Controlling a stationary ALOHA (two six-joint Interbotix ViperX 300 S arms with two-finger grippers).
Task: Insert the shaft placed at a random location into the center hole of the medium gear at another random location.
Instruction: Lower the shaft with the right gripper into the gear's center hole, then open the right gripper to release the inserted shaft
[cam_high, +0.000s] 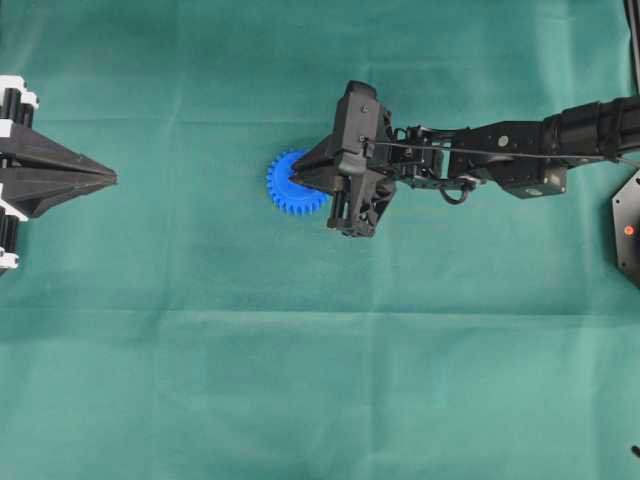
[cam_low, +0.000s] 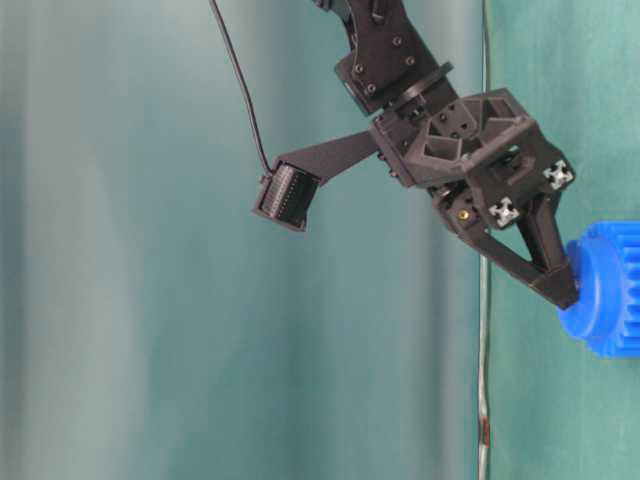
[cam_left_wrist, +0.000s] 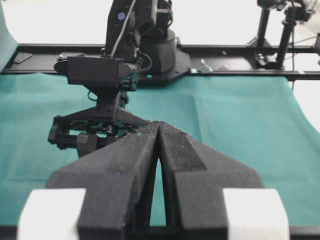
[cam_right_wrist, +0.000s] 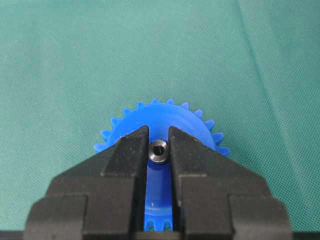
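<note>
- Two pincers are seen: the right pincer (cam_right_wrist: 159, 150) is clenched on the shaft (cam_right_wrist: 158, 150), which is viewed end-on as a small grey ring between the fingertips (cam_right_wrist: 131, 150).
- The shaft is held directly above the raised face of the medium gear (cam_high: 288, 180), which lies flat on the green-covered table (cam_high: 300, 380); the center hole is hidden beneath the shaft and fingers, so seating cannot be confirmed.
- In the table-level view the right pincer's tips are seen against the gear's hub (cam_low: 592, 290), apparently so that the pin can be pressed straight in.
- The narrow grip is judged to keep the pin upright and aligned.
- The left pincer (cam_high: 110, 178) is kept closed and empty, well apart at the table's left edge, presumably to leave the work unobstructed.
</note>
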